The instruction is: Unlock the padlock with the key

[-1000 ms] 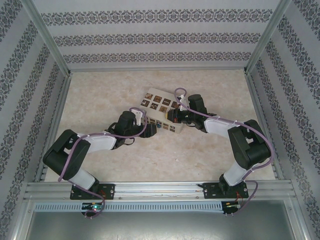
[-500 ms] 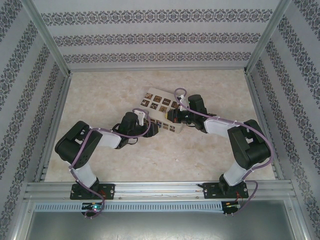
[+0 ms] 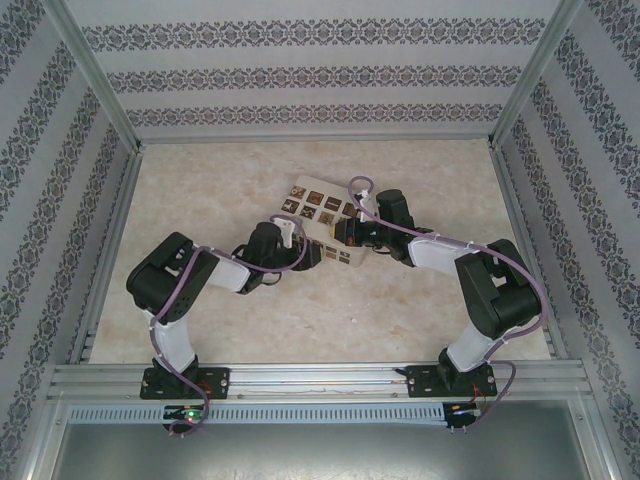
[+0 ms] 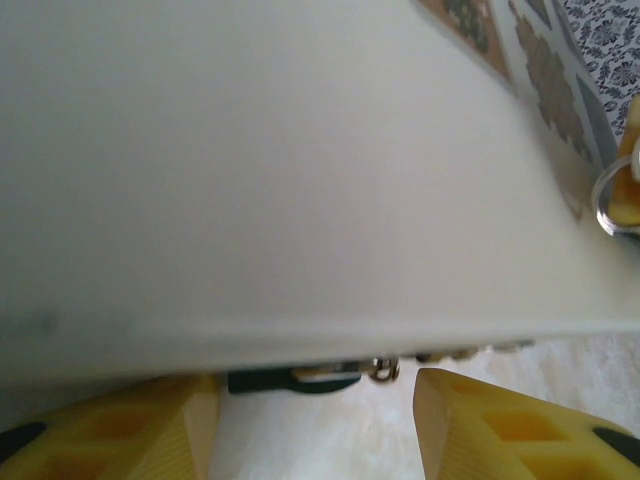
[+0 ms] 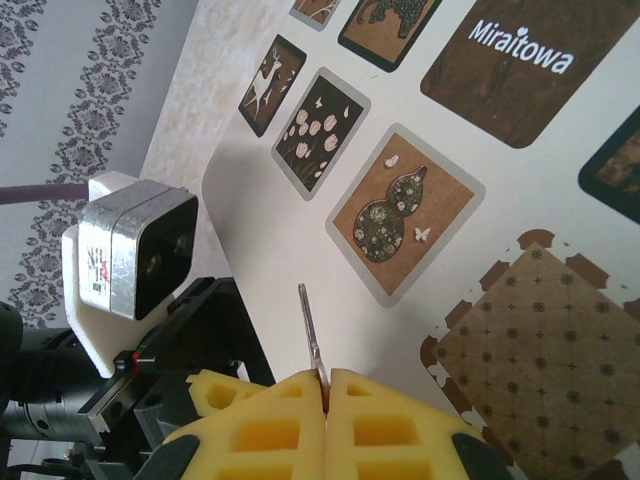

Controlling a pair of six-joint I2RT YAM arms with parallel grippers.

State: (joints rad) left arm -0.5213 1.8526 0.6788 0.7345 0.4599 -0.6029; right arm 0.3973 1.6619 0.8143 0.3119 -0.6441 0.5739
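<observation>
Shifted nearer the box (image 4: pixel 300 150), left tool (image 4: pixel 315 398) stands open; right tool (image 5: pixel 325 380) pinches the key (image 5: pixel 308 325) pointing straight outward.

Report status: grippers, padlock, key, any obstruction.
Right gripper: jaws shut on key, over cream box. Left gripper: jaws flank dark padlock at box's foot, grip unclear. Box edge crowds padlock.

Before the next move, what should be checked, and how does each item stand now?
1. Thin grey metal key pinched in the shut right gripper: ok.
2. Left gripper open: ok.
3. Small dark-teal padlock gripped: not ok; it lies at the foot of the cream box with brown tiles, beyond the left fingertips.
4. Keyhole facing the key: cannot tell.
5. Key lined up with the padlock: not ok; it sits over the box top.
</observation>
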